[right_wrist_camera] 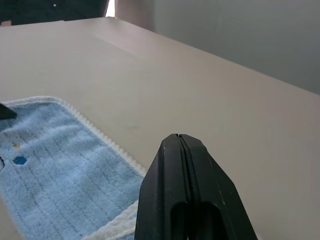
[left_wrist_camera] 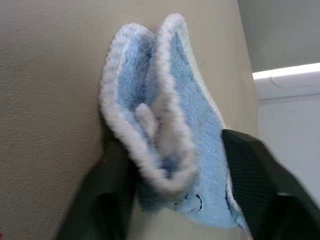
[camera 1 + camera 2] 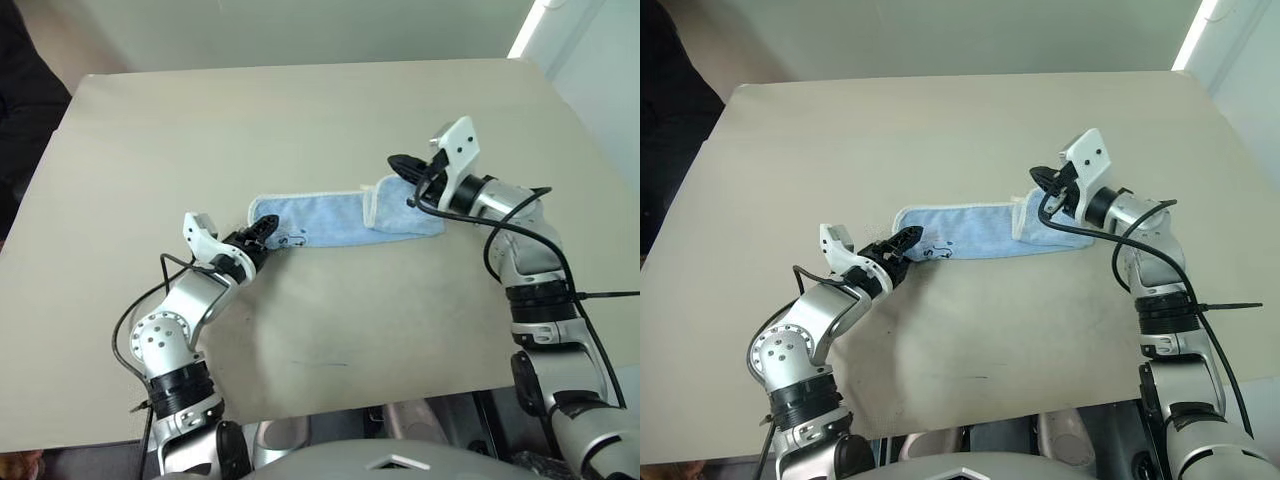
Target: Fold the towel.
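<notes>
A light-blue towel (image 3: 345,218) lies on the bench (image 3: 320,110), already folded into a strip. The left gripper (image 3: 262,233) grasps its doubled end; the right gripper (image 3: 402,165) hovers clenched and empty. A shallow pinch may drop one layer.

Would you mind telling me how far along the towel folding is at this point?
Done: the towel lies on the table as a long narrow strip, its right end doubled over. In hand: the left gripper has the left end between its fingers, and the shut right gripper is at the right end. Left: bringing the ends together.
</notes>
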Controlling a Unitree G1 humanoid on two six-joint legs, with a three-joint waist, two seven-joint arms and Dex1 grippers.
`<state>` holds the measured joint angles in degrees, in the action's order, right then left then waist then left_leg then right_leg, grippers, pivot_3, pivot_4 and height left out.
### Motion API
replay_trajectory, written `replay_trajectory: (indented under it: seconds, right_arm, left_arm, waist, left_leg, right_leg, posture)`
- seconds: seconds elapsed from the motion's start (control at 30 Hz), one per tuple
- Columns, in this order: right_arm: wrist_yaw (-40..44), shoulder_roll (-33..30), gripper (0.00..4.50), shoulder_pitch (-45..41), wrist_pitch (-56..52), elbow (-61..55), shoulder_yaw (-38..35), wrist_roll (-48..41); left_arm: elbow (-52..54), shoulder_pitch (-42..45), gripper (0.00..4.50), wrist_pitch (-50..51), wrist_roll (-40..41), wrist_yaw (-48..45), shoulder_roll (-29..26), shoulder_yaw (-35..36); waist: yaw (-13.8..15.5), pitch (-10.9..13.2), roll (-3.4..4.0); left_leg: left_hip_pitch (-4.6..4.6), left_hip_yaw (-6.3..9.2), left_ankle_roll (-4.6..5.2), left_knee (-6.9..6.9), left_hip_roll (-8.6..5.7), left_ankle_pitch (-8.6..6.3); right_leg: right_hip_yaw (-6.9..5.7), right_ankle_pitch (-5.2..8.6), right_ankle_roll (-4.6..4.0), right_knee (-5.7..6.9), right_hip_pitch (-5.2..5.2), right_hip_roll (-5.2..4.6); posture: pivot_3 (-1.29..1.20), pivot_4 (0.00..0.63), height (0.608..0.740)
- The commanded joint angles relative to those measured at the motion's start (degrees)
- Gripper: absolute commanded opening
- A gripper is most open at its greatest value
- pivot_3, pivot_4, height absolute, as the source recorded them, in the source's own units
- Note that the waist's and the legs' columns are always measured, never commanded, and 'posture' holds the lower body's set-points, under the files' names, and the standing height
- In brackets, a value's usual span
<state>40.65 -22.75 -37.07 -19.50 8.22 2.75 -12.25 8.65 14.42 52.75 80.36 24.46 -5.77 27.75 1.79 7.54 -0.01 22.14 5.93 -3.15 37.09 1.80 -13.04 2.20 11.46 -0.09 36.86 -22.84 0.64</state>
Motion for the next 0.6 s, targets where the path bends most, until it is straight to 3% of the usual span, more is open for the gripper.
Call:
replay_trajectory:
  seconds: [0.03, 0.13, 0.17, 0.33, 0.6]
  right_arm:
    - [-0.7, -0.6, 0.0, -0.6, 0.1, -2.6, -1.9, -0.8]
    - [-0.7, -0.7, 0.0, -0.6, -0.1, -2.9, -2.0, -0.9]
    - [-0.7, -0.8, 0.0, -0.5, -0.1, -3.1, -2.0, -0.9]
    - [0.1, -1.5, 0.0, 1.2, -3.9, -6.6, -3.4, -3.5]
    - [6.8, -8.7, 0.0, 10.7, -15.8, -15.6, -7.3, -13.3]
  left_arm:
    - [0.7, 0.3, 1.25, -1.4, 1.6, -0.6, -0.8, -0.8]
    - [0.9, 0.2, 0.15, -1.8, 1.8, -0.7, -1.0, -1.0]
    - [1.1, 0.1, 0.03, -2.2, 1.8, -0.9, -1.0, -1.1]
    - [2.0, 1.3, 0.03, -3.8, -0.7, -5.0, -4.3, -1.4]
    - [-1.3, 11.6, 0.03, -4.3, -10.3, -20.6, -17.7, -5.4]
  waist:
    - [0.0, 0.0, 0.0]
    - [0.0, 0.0, -0.01]
    - [0.0, 0.0, -0.02]
    - [0.0, 0.2, -0.24]
    - [0.3, 0.4, -0.62]
  left_leg:
    - [0.0, 0.0, -0.03, -0.01, 0.03, 0.01]
    - [0.0, -0.01, -0.06, -0.04, 0.07, 0.02]
    - [0.0, -0.03, -0.07, -0.06, 0.08, 0.02]
    - [0.0, -0.26, -0.07, -0.07, 0.05, -0.05]
    - [0.06, -0.4, -0.21, 0.0, -0.01, -0.11]
  right_leg:
    - [0.07, 0.04, -0.01, 0.0, -0.03, 0.06]
    - [0.23, 0.12, 0.0, 0.01, -0.08, 0.2]
    - [0.34, 0.14, 0.02, 0.02, -0.11, 0.26]
    - [0.82, 0.17, 0.1, 0.03, -0.24, 0.36]
    - [1.05, 0.17, 0.11, 0.0, -0.31, 0.5]
  posture:
    - [0.0, 0.15, 0.74]
    - [0.0, 0.15, 0.74]
    - [0.0, 0.15, 0.74]
    - [0.0, 0.15, 0.74]
    - [0.0, 0.15, 0.74]
